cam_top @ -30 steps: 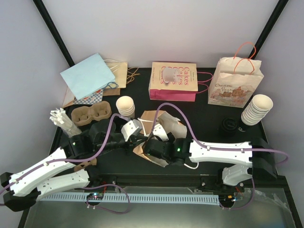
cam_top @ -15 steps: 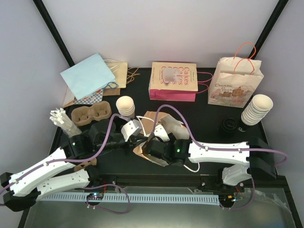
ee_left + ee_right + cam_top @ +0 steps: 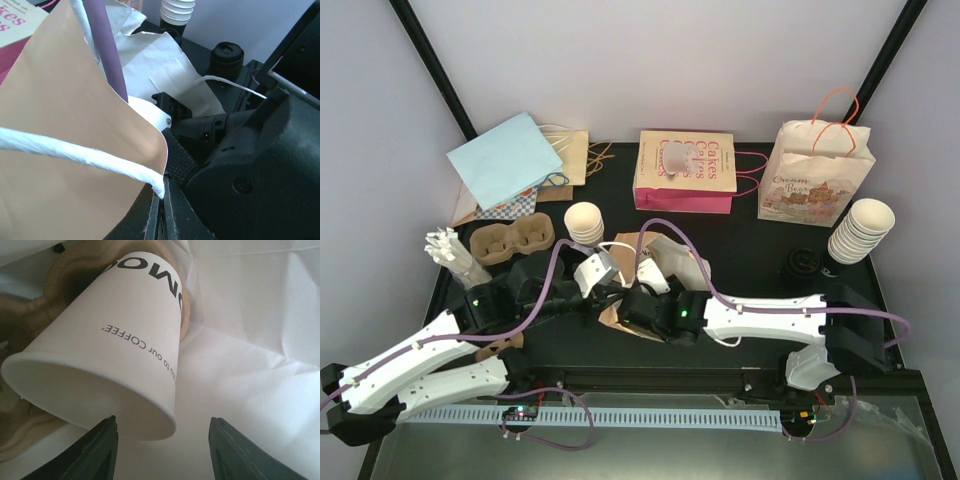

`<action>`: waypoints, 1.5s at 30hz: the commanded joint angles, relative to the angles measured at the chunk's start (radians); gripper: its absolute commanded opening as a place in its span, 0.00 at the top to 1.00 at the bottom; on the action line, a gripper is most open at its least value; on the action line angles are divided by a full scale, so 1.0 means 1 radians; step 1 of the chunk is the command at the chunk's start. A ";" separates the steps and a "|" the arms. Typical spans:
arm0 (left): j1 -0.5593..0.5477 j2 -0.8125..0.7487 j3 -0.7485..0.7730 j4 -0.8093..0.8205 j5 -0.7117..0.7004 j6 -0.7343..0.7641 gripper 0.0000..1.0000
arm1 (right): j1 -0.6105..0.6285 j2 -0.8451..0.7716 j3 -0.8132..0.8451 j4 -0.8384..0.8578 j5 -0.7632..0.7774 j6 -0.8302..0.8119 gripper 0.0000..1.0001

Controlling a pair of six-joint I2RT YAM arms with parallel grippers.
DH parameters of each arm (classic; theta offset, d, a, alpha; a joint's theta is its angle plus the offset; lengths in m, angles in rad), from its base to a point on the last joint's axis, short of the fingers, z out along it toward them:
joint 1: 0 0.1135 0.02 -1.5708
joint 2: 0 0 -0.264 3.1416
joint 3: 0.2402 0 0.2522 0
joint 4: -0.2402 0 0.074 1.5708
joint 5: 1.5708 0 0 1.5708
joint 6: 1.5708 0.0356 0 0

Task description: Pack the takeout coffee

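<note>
A white paper cup (image 3: 125, 335) printed "to our COFFEE" lies tilted inside the open brown paper bag (image 3: 672, 262), its narrow end against a brown pulp carrier (image 3: 30, 315). My right gripper (image 3: 163, 421) is open just in front of the cup's wide end, not touching it. In the top view it reaches into the bag's mouth (image 3: 640, 288). My left gripper (image 3: 162, 202) is shut on the bag's edge (image 3: 65, 125) where the white cord handle (image 3: 75, 152) ends, holding the mouth open (image 3: 606, 297). Black lids (image 3: 800, 265) stand at the right.
Stacks of cream cups stand at the right (image 3: 861, 230) and behind the bag (image 3: 585, 222). An empty pulp carrier (image 3: 512, 242) and white cutlery (image 3: 450, 250) lie at the left. Printed bags (image 3: 685, 170) (image 3: 815, 175) and a blue one (image 3: 505, 160) stand at the back.
My right arm has moved slightly left, its gripper further into the bag's mouth. The left gripper keeps its hold on the bag.
</note>
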 commanded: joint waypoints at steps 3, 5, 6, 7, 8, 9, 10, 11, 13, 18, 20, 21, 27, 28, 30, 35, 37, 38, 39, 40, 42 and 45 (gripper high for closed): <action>-0.007 -0.011 0.002 0.026 0.067 -0.007 0.98 | -0.005 0.071 0.050 0.062 0.050 -0.045 0.59; -0.007 -0.010 0.002 0.027 0.065 -0.006 0.98 | -0.005 0.072 0.057 0.050 0.051 -0.038 0.69; -0.007 -0.011 0.003 0.024 0.064 -0.006 0.98 | -0.005 0.067 0.060 0.044 0.050 -0.037 0.73; -0.007 -0.011 0.004 0.024 0.062 -0.004 0.98 | -0.005 0.059 0.059 0.039 0.049 -0.035 0.76; -0.007 -0.012 0.004 0.023 0.060 -0.004 0.98 | -0.005 0.048 0.057 0.035 0.048 -0.034 0.80; -0.007 -0.013 0.004 0.023 0.058 -0.004 0.98 | -0.005 0.035 0.056 0.030 0.049 -0.035 0.84; -0.007 -0.012 0.003 0.023 0.056 -0.003 0.98 | -0.004 0.022 0.054 0.022 0.048 -0.034 0.89; -0.007 -0.013 0.004 0.023 0.055 -0.003 0.98 | -0.004 0.009 0.055 0.014 0.046 -0.034 0.93; -0.007 -0.012 0.004 0.023 0.050 -0.001 0.98 | -0.004 -0.016 0.056 -0.004 0.039 -0.029 0.99; -0.007 -0.007 0.004 0.023 0.046 0.002 0.98 | -0.005 -0.096 0.068 -0.062 0.001 -0.003 0.99; -0.007 -0.004 0.004 0.020 0.045 0.004 0.98 | -0.003 -0.134 0.070 -0.083 -0.031 0.003 0.99; -0.007 -0.004 0.005 0.018 0.046 0.004 0.98 | -0.003 -0.157 0.070 -0.092 -0.049 0.006 0.99; -0.007 0.003 0.004 0.019 0.050 0.005 0.98 | -0.004 -0.299 0.052 -0.125 -0.157 0.020 0.99; -0.007 0.005 0.004 0.019 0.051 0.005 0.98 | -0.004 -0.320 0.051 -0.130 -0.169 0.024 0.99; -0.007 0.010 0.002 0.018 0.056 0.004 0.98 | -0.004 -0.362 0.046 -0.133 -0.193 0.027 0.99; -0.007 0.015 0.007 0.021 0.057 -0.001 0.98 | -0.003 -0.436 0.050 -0.146 -0.236 0.034 0.99; -0.007 0.013 0.012 0.019 0.043 -0.003 0.98 | -0.004 -0.452 0.061 -0.165 -0.259 0.036 0.99; -0.007 0.013 0.015 0.018 0.040 -0.005 0.98 | -0.004 -0.455 0.071 -0.185 -0.263 0.044 0.99; -0.007 0.012 0.017 0.016 0.037 -0.006 0.98 | -0.004 -0.459 0.081 -0.207 -0.263 0.052 0.99; -0.007 0.010 0.020 0.015 0.030 -0.008 0.98 | -0.004 -0.462 0.092 -0.229 -0.262 0.059 0.99; -0.006 0.007 0.018 0.016 0.024 -0.011 0.98 | -0.004 -0.476 0.115 -0.268 -0.255 0.072 0.99; -0.007 0.001 0.020 0.018 0.015 -0.016 0.98 | -0.003 -0.508 0.151 -0.309 -0.251 0.082 0.99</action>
